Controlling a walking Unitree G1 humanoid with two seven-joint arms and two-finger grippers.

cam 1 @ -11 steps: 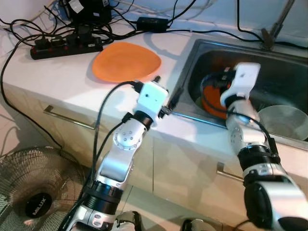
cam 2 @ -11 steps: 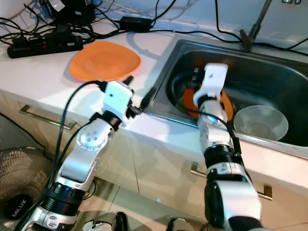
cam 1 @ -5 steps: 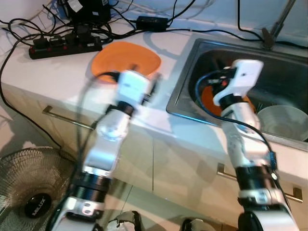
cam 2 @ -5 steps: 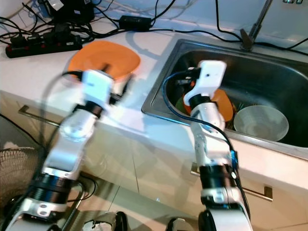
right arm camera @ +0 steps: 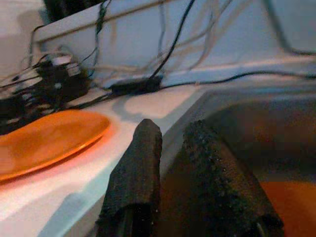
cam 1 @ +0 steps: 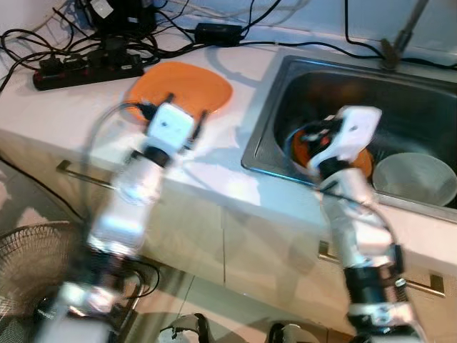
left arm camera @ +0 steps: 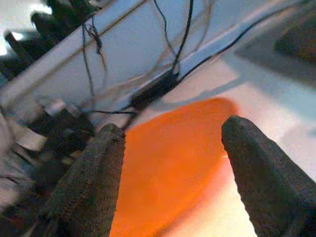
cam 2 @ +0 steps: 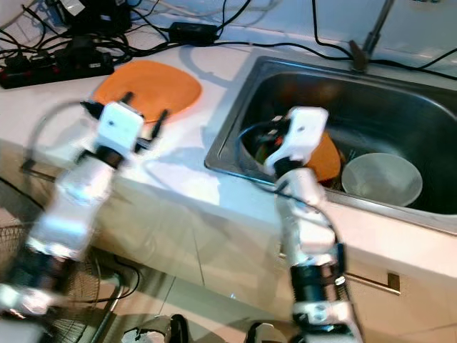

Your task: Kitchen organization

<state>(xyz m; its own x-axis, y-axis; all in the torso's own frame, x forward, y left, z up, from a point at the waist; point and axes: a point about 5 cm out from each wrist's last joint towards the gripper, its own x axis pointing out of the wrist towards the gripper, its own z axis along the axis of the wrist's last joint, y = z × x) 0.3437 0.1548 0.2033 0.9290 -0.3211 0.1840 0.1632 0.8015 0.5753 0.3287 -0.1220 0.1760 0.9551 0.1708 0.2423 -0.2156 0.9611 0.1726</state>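
An orange plate (cam 1: 178, 86) lies on the white counter, left of the sink. My left gripper (cam 1: 187, 107) hovers at its near edge, open, with the plate (left arm camera: 173, 163) showing between its fingers (left arm camera: 98, 168). A second orange dish (cam 1: 363, 161) and a pale bowl (cam 1: 418, 179) sit in the steel sink (cam 1: 263, 118). My right gripper (right arm camera: 173, 132) is over the sink's left part, above that orange dish (right arm camera: 291, 197), shut with nothing held.
A black power strip (cam 1: 86, 70), a power adapter (cam 1: 218, 32) and tangled cables crowd the back of the counter. The faucet stem (cam 1: 400, 32) rises behind the sink. A floor fan (cam 1: 28, 286) stands low on the left, before drawer fronts with handles (cam 1: 78, 174).
My left arm has swung left from the sink's front edge to the orange plate on the counter. The right arm has shifted slightly left over the sink.
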